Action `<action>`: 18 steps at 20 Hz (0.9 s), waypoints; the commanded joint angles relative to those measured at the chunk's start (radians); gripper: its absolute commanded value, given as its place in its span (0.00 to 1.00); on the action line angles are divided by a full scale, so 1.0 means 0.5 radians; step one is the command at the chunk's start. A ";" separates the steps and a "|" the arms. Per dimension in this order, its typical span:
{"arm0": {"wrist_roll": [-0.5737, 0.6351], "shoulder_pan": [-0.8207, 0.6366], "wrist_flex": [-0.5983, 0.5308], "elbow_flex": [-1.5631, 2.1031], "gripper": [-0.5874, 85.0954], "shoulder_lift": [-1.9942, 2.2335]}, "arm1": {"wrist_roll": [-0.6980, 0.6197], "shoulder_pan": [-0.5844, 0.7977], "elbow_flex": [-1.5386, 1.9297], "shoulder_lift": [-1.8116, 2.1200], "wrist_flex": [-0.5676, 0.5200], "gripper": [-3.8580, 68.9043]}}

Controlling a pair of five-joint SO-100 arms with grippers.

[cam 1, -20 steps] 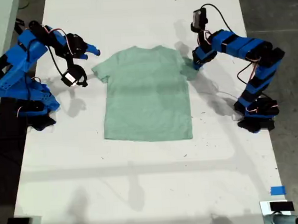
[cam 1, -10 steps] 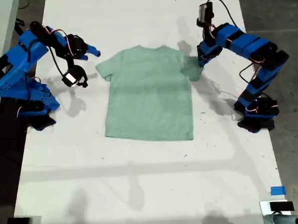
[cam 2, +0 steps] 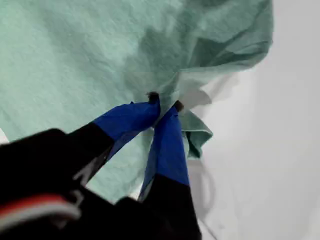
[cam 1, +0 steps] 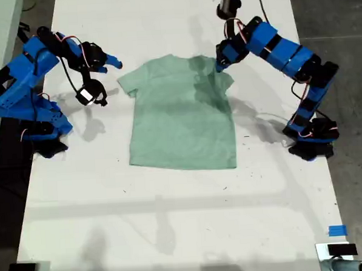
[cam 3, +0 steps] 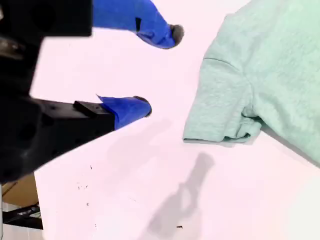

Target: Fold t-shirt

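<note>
The pale mint-green t-shirt [cam 1: 180,120] lies flat on the white table [cam 1: 173,221], neck toward the far edge. My first gripper [cam 1: 221,63] belongs to the arm at the exterior view's right. It is shut on the sleeve on that side, which is lifted and bunched over the shoulder. In the first wrist view its blue fingertips [cam 2: 165,102] pinch a fold of the t-shirt [cam 2: 75,50]. My second gripper [cam 1: 108,81], at the exterior view's left, hangs open just beside the other sleeve [cam 3: 220,105]. Its jaws [cam 3: 160,70] are empty and apart from the cloth.
A blue tape mark [cam 1: 336,230] lies near the table's front corner at the exterior view's right. Dark floor [cam 1: 345,17] borders the table on that side. Both arm bases [cam 1: 312,144] stand at the table's side edges.
My first gripper has risen and swung toward the exterior view's left, pulling the held sleeve up over the shirt's shoulder. The shirt slid slightly toward the exterior view's right. The second arm stayed still.
</note>
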 commanded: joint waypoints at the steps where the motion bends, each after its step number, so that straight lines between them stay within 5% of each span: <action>1: 0.012 -0.034 -0.025 0.000 0.27 0.018 | 0.147 -0.202 -0.663 -0.285 0.107 0.04; 10: 0.012 -0.061 -0.074 0.055 0.27 0.025 | 0.488 -0.399 -0.874 -0.923 -0.316 0.05; 11: 0.012 -0.067 -0.080 0.061 0.27 0.025 | 0.503 -0.399 -0.896 -0.985 -0.325 0.19; 12: 0.012 -0.074 -0.089 0.064 0.27 0.015 | 0.500 -0.396 -0.917 -1.022 -0.316 0.49; 18: 0.018 -0.120 -0.273 0.058 0.27 -0.245 | 0.463 -0.399 -0.966 -0.537 0.071 0.38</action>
